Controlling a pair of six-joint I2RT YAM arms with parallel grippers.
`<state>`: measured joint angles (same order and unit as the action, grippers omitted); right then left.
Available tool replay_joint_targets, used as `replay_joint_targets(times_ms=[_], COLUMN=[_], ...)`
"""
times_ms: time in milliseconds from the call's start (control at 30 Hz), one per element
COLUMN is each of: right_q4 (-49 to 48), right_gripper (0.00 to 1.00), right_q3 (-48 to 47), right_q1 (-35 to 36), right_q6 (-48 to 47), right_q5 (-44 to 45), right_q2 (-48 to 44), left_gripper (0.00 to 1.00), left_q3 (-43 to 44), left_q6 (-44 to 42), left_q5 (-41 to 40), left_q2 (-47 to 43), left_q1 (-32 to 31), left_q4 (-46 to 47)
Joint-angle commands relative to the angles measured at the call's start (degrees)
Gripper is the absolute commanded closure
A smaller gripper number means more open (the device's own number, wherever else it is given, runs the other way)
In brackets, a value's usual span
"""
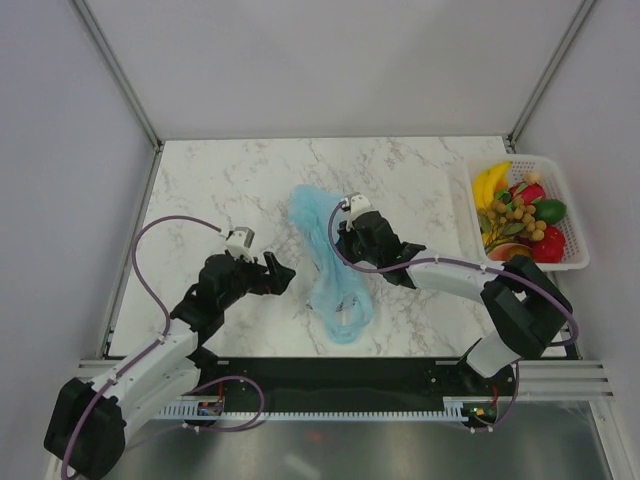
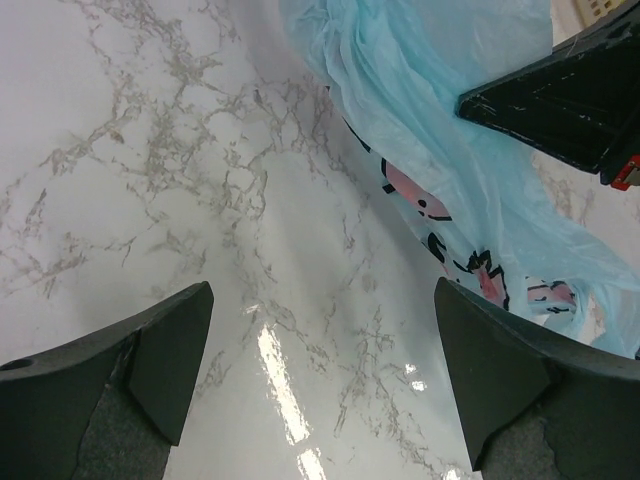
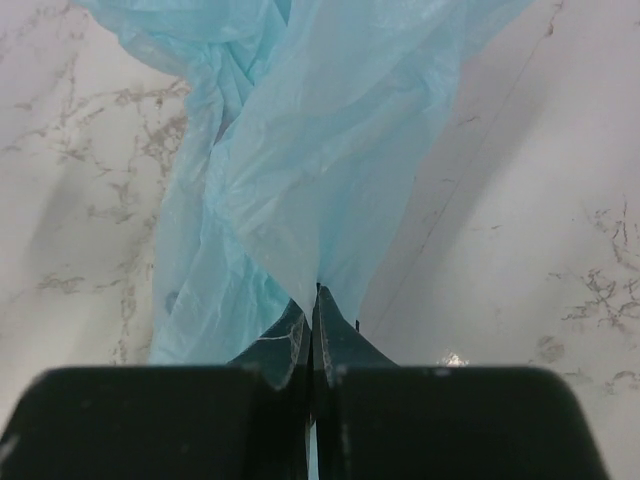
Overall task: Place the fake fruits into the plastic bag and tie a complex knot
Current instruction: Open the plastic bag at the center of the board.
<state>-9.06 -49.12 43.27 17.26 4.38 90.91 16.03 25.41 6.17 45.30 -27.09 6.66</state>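
Left gripper (image 1: pixel 278 275): jaws spread wide and empty, low over the table (image 1: pixel 220 180). The bag is just to its right and not touched.
Bag (image 1: pixel 332 275): crumpled into a long strip between the two grippers. No open mouth is visible and the handles cannot be told apart.
Right gripper (image 3: pixel 314 300): jaws pressed together, pinching a thin fold of the bag at the very tips. The film fans out ahead of it.
Fruits (image 1: pixel 520 212): all in the basket (image 1: pixel 572 262), well to the right of the right gripper. None are in the bag.
Stage (judged): opening the bag. Loading and knot not yet begun.
Risk, slip: the hold is small and at the tips, so a lift or pull may draw the slick film out.
Risk, tear: a sharp tug against the bag's drag on the table may rip the thin film at the pinch.
Risk, wrong layer: if the left gripper closes on both walls, the mouth gets clamped rather than opened, and the fruits will not go in.
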Motion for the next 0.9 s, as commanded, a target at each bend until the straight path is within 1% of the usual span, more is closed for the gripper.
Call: replay_joint_targets(times_ms=[0,133,233,267,333,400,500,567,633,667,767,800,867], right_q4=[-10.10,-11.50,-12.65,-12.56,-12.65,-12.74,-12.74,-12.82,-12.82,-13.09,-13.70,-13.70,-13.70], right_gripper=[1.00,1.00,1.00,1.00,1.00,1.00,1.00,1.00,1.00,1.00,1.00,1.00,1.00], right_q3=[2.01,2.89,3.42,3.51,3.77,3.95,4.21,4.39,4.56,4.56,5.00,5.09,5.09], right_q1=[0.68,1.29,1.82,2.08,2.26,2.44,2.61,2.70,2.88,2.79,2.96,3.14,3.23], right_q6=[3.22,3.40,3.22,3.05,2.87,2.52,2.43,2.34,2.43,2.52,2.52,2.43,2.43], right_q5=[-1.93,-0.60,0.10,0.54,1.24,1.33,2.30,2.65,2.91,2.91,3.18,3.18,3.53], right_q2=[-2.14,-1.62,-2.05,-2.23,-2.58,-3.02,-3.55,-3.64,-3.90,-3.99,-4.60,-4.69,-4.78], left_gripper=[0.00,0.00,0.00,0.00,0.00,0.00,0.00,0.02,0.05,0.15,0.26,0.29,0.30], left_q3=[2.34,3.21,3.92,4.01,5.32,6.29,5.33,5.32,5.68,6.02,6.73,7.08,8.22], left_q6=[-0.18,1.39,4.03,6.12,8.51,11.50,14.05,15.54,16.16,16.95,18.97,19.32,20.29], left_q5=[3.75,3.58,5.94,6.65,7.71,7.97,7.71,5.79,5.25,5.34,5.34,5.25,5.34], left_q2=[0.40,3.65,6.98,7.95,10.32,11.12,10.95,11.47,12.44,13.84,16.13,17.88,19.64], left_q1=[-0.07,-0.07,-0.07,-0.07,-0.07,-0.07,-0.07,-0.07,-0.07,-0.07,-0.07,-0.07,-0.07], left_q4=[5.03,5.82,8.19,8.98,8.73,8.64,12.06,12.42,12.85,13.81,16.45,16.98,18.56])
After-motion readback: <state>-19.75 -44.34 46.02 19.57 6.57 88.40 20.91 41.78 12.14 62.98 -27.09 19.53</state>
